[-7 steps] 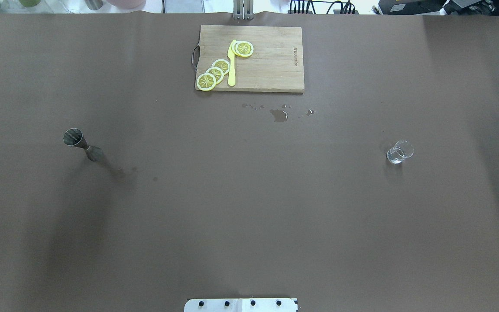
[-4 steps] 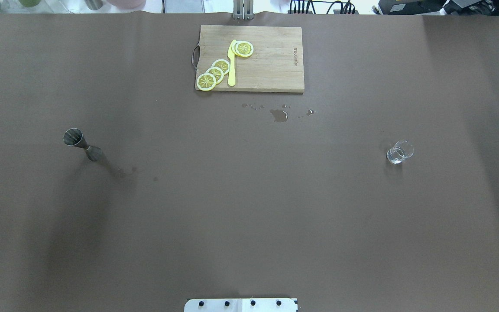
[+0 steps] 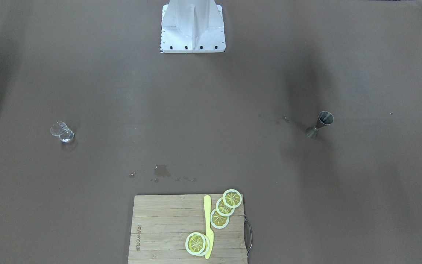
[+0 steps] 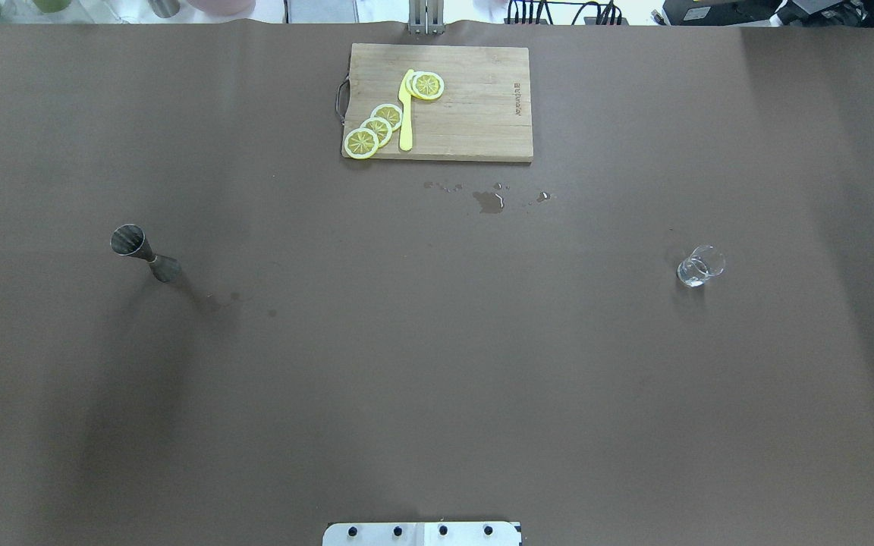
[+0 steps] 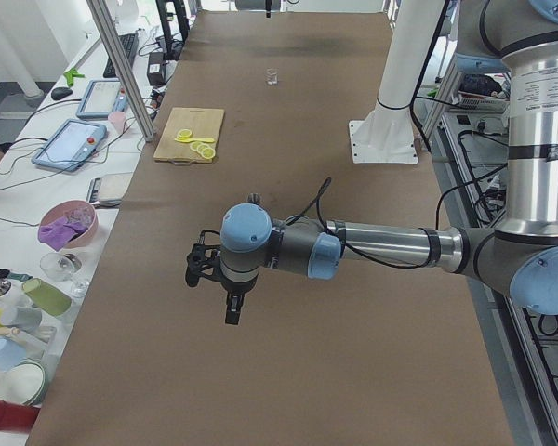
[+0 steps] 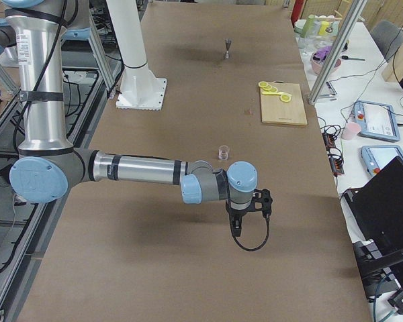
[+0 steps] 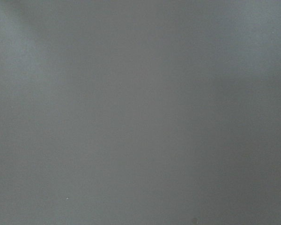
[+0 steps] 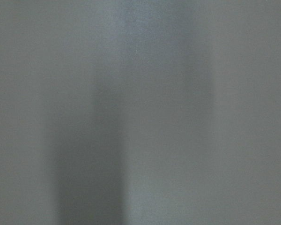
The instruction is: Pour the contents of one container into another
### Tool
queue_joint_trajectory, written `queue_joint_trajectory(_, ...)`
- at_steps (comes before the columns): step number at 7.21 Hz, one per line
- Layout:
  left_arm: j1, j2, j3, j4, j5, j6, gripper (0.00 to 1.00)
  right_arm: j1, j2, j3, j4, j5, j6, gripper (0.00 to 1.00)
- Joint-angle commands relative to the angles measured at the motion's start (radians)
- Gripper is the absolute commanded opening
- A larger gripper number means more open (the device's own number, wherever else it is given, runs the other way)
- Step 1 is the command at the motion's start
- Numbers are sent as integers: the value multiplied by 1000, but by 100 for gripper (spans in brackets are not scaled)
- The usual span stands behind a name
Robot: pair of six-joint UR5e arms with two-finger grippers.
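A steel double-ended jigger [image 4: 145, 254] stands upright on the robot's left side of the brown table, also visible as the jigger [image 3: 319, 124]. A small clear glass [image 4: 700, 266] with a little liquid stands far to the right, seen too as the glass [image 6: 223, 152]. My left gripper [image 5: 232, 311] hangs above the table's near-left end, fingers pointing down, away from the jigger. My right gripper [image 6: 236, 228] hangs above the table a short way from the glass. I cannot tell whether either is open or shut. Both wrist views show only bare tabletop.
A wooden cutting board [image 4: 475, 106] at the far middle edge carries lemon slices [image 4: 376, 129] and a yellow knife [image 4: 406, 114]. Small wet spots [image 4: 488, 200] lie just in front of it. The robot's base plate [image 4: 422, 533] sits at the near edge.
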Motion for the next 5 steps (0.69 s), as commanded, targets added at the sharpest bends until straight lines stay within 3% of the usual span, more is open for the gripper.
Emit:
queue_joint_trajectory(1,0,-28,-28,-6,-2,-52,97,-9,-4,-11,39,39,-3,100)
queue_joint_trajectory(3,5,-15,-69,-130,0,-208,97,-9,-13,-15,49,84,-134,100)
queue_joint_trajectory(5,31,-12,-124,-132,3,-256,97,-11,-17,-21,143,105,-185,100)
